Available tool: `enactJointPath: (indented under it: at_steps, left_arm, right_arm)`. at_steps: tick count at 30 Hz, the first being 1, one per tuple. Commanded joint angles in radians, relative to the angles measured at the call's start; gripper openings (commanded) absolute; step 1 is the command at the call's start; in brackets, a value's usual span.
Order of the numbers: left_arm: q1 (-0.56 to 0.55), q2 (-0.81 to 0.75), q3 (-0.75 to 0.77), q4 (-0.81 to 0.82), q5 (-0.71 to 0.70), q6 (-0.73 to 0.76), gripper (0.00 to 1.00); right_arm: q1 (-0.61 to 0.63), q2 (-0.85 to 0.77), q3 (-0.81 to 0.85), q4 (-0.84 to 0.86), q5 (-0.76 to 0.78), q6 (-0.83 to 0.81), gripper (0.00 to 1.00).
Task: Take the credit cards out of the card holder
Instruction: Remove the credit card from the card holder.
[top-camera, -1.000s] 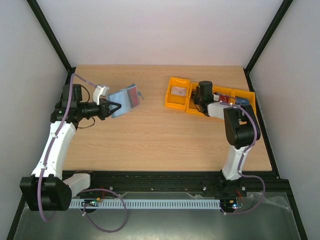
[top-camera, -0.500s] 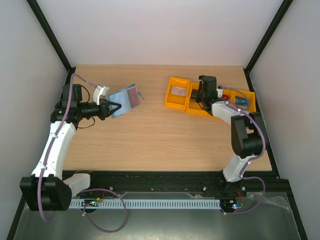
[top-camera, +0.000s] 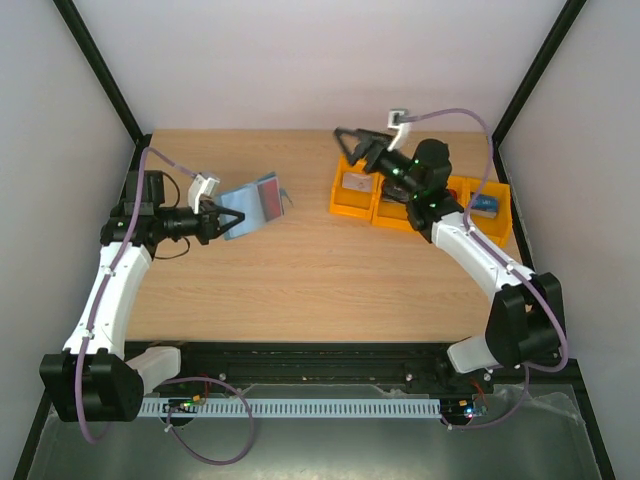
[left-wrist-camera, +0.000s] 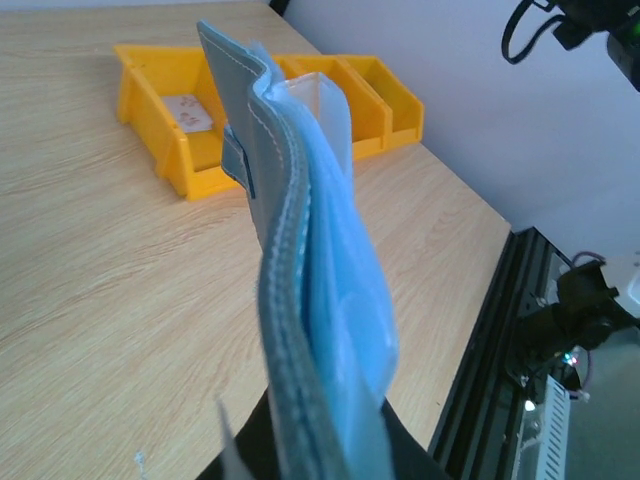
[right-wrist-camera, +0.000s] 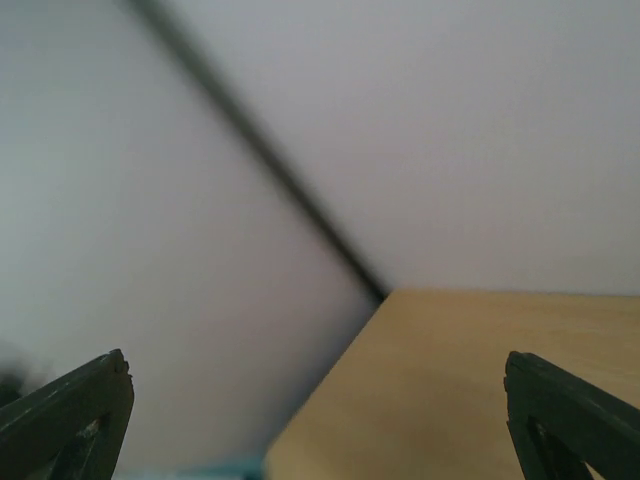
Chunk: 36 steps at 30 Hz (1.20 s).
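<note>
The teal-blue card holder (top-camera: 252, 201) hangs unfolded above the table's left side, with my left gripper (top-camera: 230, 219) shut on its lower edge. A red card (top-camera: 268, 193) shows in its inner pocket. In the left wrist view the card holder (left-wrist-camera: 300, 250) stands edge-on between the fingers, its pale blue pockets bulging. My right gripper (top-camera: 352, 148) is open and raised above the orange bins, with nothing between its fingers (right-wrist-camera: 70, 415). A grey card (top-camera: 357, 182) lies in the left bin and a blue card (top-camera: 484, 203) in the right one.
A row of orange bins (top-camera: 341, 207) stands at the back right of the wooden table (top-camera: 330, 270); the left wrist view shows the bins (left-wrist-camera: 150, 95) beyond the holder. Black frame posts and white walls enclose the table.
My right arm has lifted out of the bins and swung up and left, its jaws opening wide. The left arm and the card holder have stayed put.
</note>
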Motion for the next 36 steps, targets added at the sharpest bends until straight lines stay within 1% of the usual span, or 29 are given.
enactJointPath:
  at_steps: [1,4,6,8,10,15,16,17,18,20,23,24,26,27,28,29,31,32,34,36]
  left_arm:
    - [0.006,-0.008,0.05,-0.111,0.144,0.135,0.02]
    - [0.006,-0.003,0.093,-0.226,0.213,0.263,0.02]
    - [0.006,0.0,0.121,-0.307,0.252,0.371,0.02]
    - [0.006,0.002,0.143,-0.39,0.283,0.456,0.02]
    - [0.006,0.002,0.157,-0.433,0.301,0.508,0.02]
    - [0.006,0.003,0.161,-0.447,0.309,0.525,0.02]
    - [0.006,0.003,0.159,-0.449,0.312,0.528,0.02]
    - [0.006,0.003,0.161,-0.455,0.314,0.537,0.02]
    - [0.006,0.003,0.162,-0.461,0.316,0.547,0.02]
    - [0.006,0.003,0.162,-0.471,0.316,0.562,0.02]
    - [0.006,0.003,0.159,-0.469,0.315,0.56,0.02]
    - [0.006,0.002,0.155,-0.459,0.312,0.553,0.08]
    - [0.009,0.0,0.142,-0.413,0.3,0.509,0.48]
    - [0.009,-0.001,0.133,-0.385,0.29,0.474,0.66]
    - [0.009,-0.001,0.124,-0.352,0.277,0.442,0.78]
    - [0.009,-0.001,0.115,-0.323,0.263,0.405,0.86]
    - [0.009,-0.003,0.099,-0.259,0.237,0.33,0.96]
    - [0.009,-0.003,0.092,-0.232,0.223,0.295,0.99]
    - [0.009,-0.002,0.079,-0.183,0.2,0.237,0.99]
    - [0.009,-0.002,0.06,-0.116,0.159,0.158,1.0]
  right_arm:
    - [0.098,-0.016,0.038,-0.073,-0.612,-0.415,0.99]
    - [0.185,-0.013,0.072,-0.301,-0.632,-0.593,0.99]
    - [0.222,-0.005,0.09,-0.382,-0.626,-0.648,0.99]
    - [0.246,0.008,0.096,-0.396,-0.642,-0.651,0.99]
    - [0.269,0.022,0.101,-0.396,-0.644,-0.649,0.99]
    - [0.319,0.068,0.126,-0.397,-0.671,-0.645,0.99]
    - [0.323,0.076,0.131,-0.393,-0.678,-0.638,0.95]
    - [0.323,0.083,0.132,-0.374,-0.686,-0.62,0.88]
    - [0.324,0.087,0.132,-0.354,-0.695,-0.599,0.75]
    - [0.324,0.093,0.131,-0.309,-0.696,-0.54,0.39]
    - [0.324,0.1,0.138,-0.285,-0.689,-0.491,0.07]
    - [0.324,0.102,0.146,-0.291,-0.686,-0.484,0.02]
    - [0.324,0.097,0.152,-0.302,-0.645,-0.469,0.02]
    - [0.326,0.092,0.154,-0.315,-0.568,-0.468,0.02]
    - [0.332,0.083,0.159,-0.344,-0.497,-0.48,0.02]
    - [0.344,0.079,0.171,-0.39,-0.408,-0.507,0.02]
    - [0.381,0.075,0.203,-0.493,-0.253,-0.565,0.02]
    - [0.399,0.076,0.217,-0.536,-0.187,-0.582,0.02]
    - [0.434,0.075,0.236,-0.582,-0.09,-0.605,0.02]
    - [0.465,0.07,0.251,-0.614,-0.05,-0.642,0.02]
